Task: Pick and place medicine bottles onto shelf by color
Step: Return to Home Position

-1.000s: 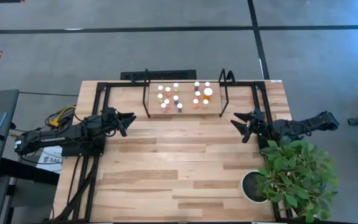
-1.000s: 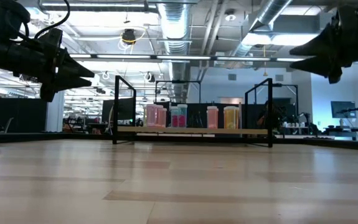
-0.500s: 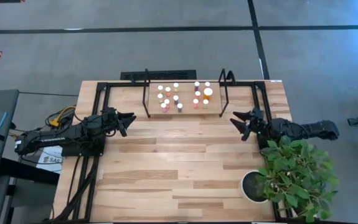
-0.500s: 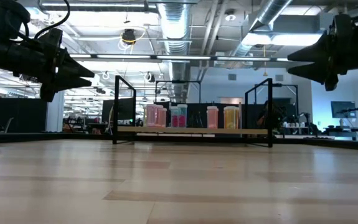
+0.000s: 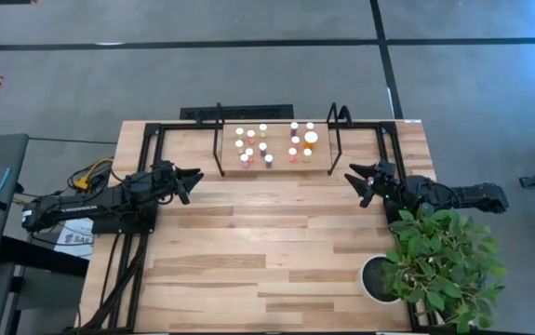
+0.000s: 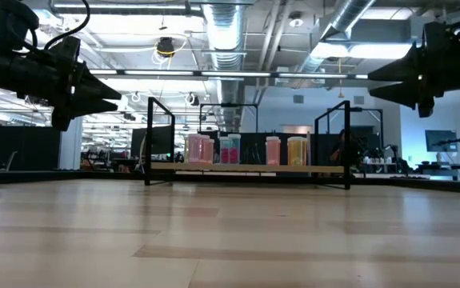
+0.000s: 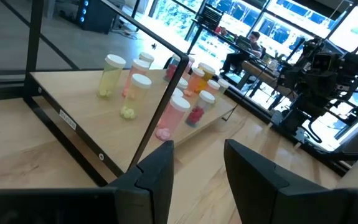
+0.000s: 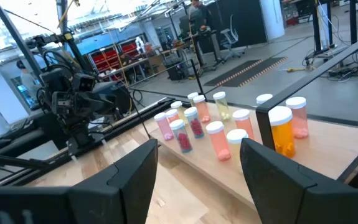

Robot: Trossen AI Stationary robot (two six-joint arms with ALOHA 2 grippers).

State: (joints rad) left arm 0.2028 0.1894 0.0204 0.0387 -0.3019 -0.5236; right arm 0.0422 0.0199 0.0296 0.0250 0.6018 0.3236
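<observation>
Several medicine bottles [image 5: 253, 145] with white caps stand upright on the shelf [image 5: 281, 140] at the table's far middle, in two groups: pink and yellowish ones on the left, orange and pink ones [image 5: 301, 141] on the right. In the low view the bottles [image 6: 230, 150] stand in a row on the shelf board [image 6: 246, 167]. My left gripper [image 5: 197, 175] hovers open at the table's left, pointing toward the shelf [image 7: 60, 93]. My right gripper [image 5: 351, 174] hovers open at the right, just off the shelf's near right corner. Both are empty in their wrist views [image 7: 197, 149] [image 8: 197, 149].
A leafy plant [image 5: 444, 261] in a round pot [image 5: 377, 279] stands at the near right corner, close under my right arm. Black frame tubing [image 5: 146, 149] runs along the table's sides. Bare planks [image 5: 267, 251] fill the near middle.
My right arm has swung about, its rear end going toward the table's near edge. Its gripper has turned to point more squarely toward the table's left and has sunk a little. It stays open and empty. The bottles have kept still.
</observation>
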